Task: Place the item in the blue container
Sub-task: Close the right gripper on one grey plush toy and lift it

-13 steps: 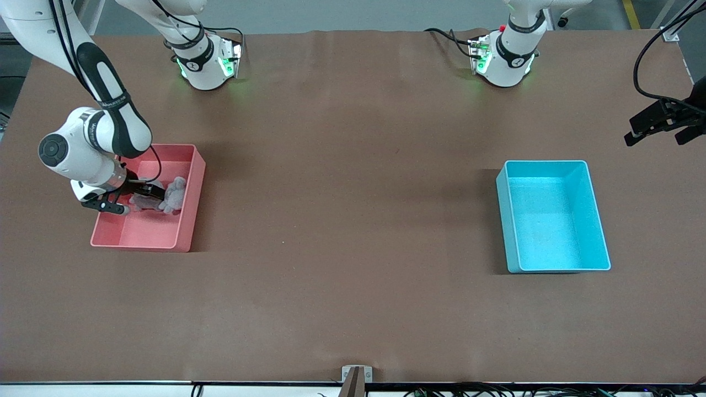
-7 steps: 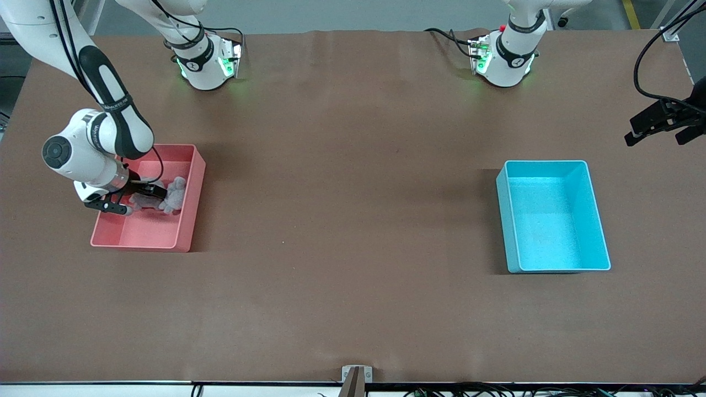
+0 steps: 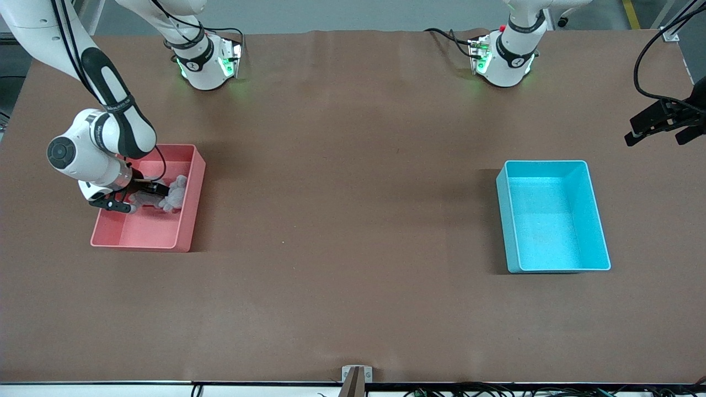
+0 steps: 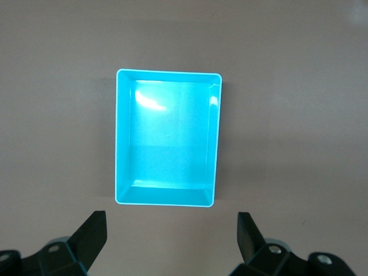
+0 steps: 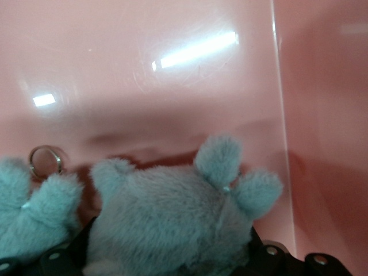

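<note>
Right gripper (image 3: pixel 138 199) is reaching down into the pink bin (image 3: pixel 190 220) at the right arm's end of the table, its fingers spread wide and straddling the grey plush toy (image 3: pixel 172 194), not yet clamped. From there the blue container (image 3: pixel 597 220) is lying at about three o'clock, well apart. Left gripper (image 4: pixel 171 238) is waiting near that container, fingers apart, holding nothing, and is the nearer of the two.
</note>
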